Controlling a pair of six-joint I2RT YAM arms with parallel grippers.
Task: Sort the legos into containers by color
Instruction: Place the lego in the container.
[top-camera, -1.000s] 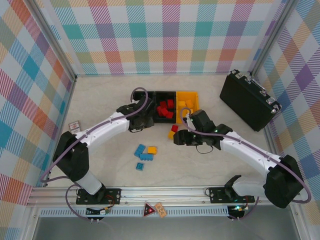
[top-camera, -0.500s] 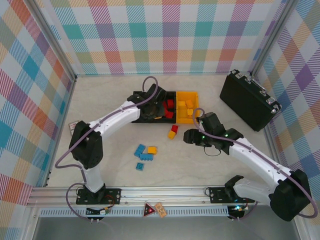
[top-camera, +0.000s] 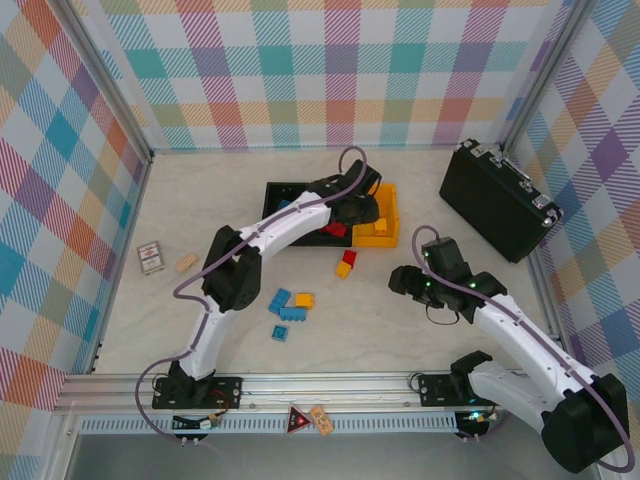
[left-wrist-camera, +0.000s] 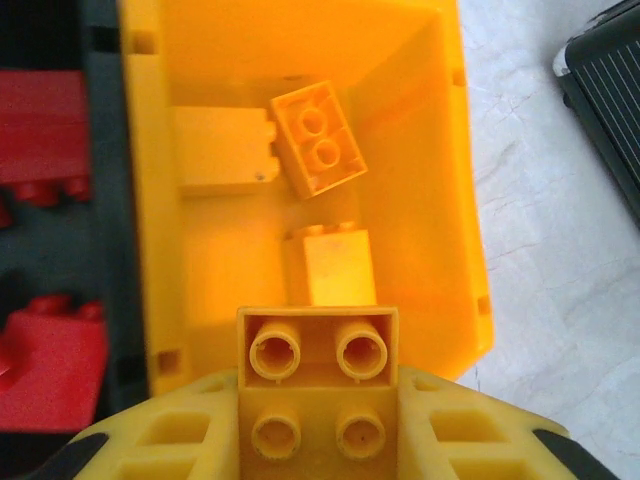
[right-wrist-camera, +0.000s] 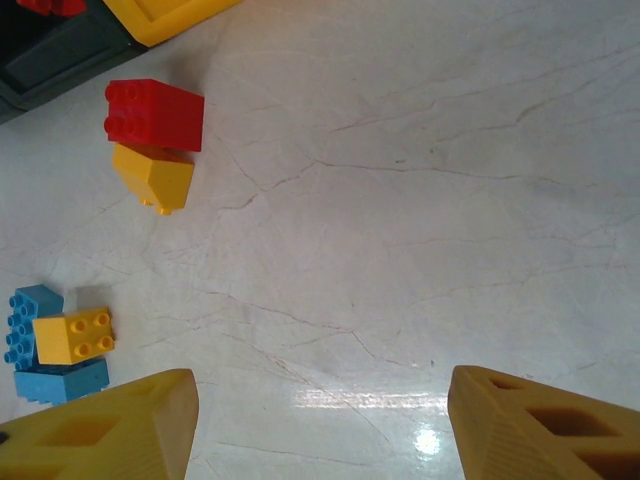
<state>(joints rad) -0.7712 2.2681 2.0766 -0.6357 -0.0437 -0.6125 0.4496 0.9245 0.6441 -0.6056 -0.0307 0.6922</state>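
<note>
My left gripper (top-camera: 362, 205) hangs over the yellow bin (top-camera: 386, 232), shut on a yellow lego (left-wrist-camera: 317, 385) whose studs face the wrist camera. Three yellow legos (left-wrist-camera: 318, 138) lie inside that bin (left-wrist-camera: 440, 200). Red legos (left-wrist-camera: 50, 370) fill the neighbouring black bin (top-camera: 318, 238); the far-left black bin (top-camera: 283, 195) is partly hidden by the arm. My right gripper (top-camera: 400, 280) stands open over bare table (right-wrist-camera: 320, 420). Left of it lie a red lego (right-wrist-camera: 155, 113) and a yellow lego (right-wrist-camera: 153, 175), touching. Nearer me sit blue legos (top-camera: 285, 305) and a yellow one (top-camera: 304, 299).
A large black hard case (top-camera: 497, 198) lies at the right rear. A small tan block (top-camera: 187, 262) and a small card (top-camera: 150, 256) rest at the left. Checked walls close the table on three sides.
My left gripper has swept right from the black bins to above the yellow bin, carrying the yellow lego. My right gripper has drawn back to the right, away from the red and yellow legos, and opened wider.
</note>
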